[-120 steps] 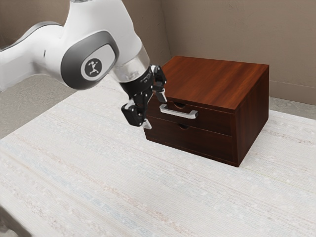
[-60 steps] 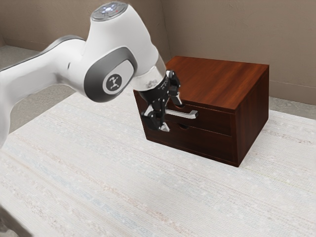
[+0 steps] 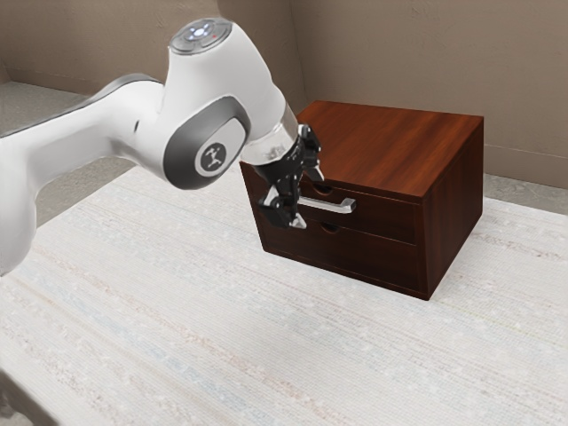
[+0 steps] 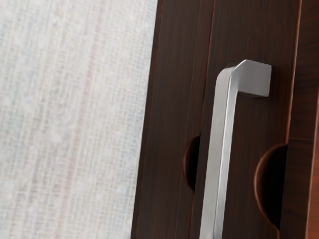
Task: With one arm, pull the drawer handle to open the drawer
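Now claw (image 3: 300, 201) spread astride handle (image 3: 333, 205) end; drawer (image 3: 383, 213) flush; table (image 3: 177, 311) broad.

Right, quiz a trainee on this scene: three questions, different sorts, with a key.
1. True or false: the silver metal bar handle is fixed to the side wall of the dark brown wooden cabinet.
2. The cabinet stands on: A) a green mat, B) a pale woven-look tabletop, C) a steel tray.
3. Fill in: in the exterior view, the black two-finger gripper is at the handle's ____ end.
Key: 1 false, upper drawer; 2 B; 3 left.
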`<action>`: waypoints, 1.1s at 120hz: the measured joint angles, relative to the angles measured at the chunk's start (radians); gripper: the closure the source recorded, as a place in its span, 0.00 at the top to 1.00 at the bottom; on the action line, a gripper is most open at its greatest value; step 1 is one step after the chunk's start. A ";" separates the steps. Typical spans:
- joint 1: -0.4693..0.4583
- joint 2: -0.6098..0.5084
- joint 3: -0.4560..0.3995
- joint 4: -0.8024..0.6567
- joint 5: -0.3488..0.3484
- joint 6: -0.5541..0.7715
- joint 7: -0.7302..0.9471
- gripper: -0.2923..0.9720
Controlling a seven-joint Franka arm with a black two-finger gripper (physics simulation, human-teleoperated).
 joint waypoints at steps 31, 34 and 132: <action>0.002 0.020 0.001 -0.010 0.001 0.049 -0.008 0.68; 0.002 0.023 0.001 -0.011 0.001 0.051 -0.008 0.68; 0.001 0.035 0.038 -0.054 0.000 0.085 -0.019 0.60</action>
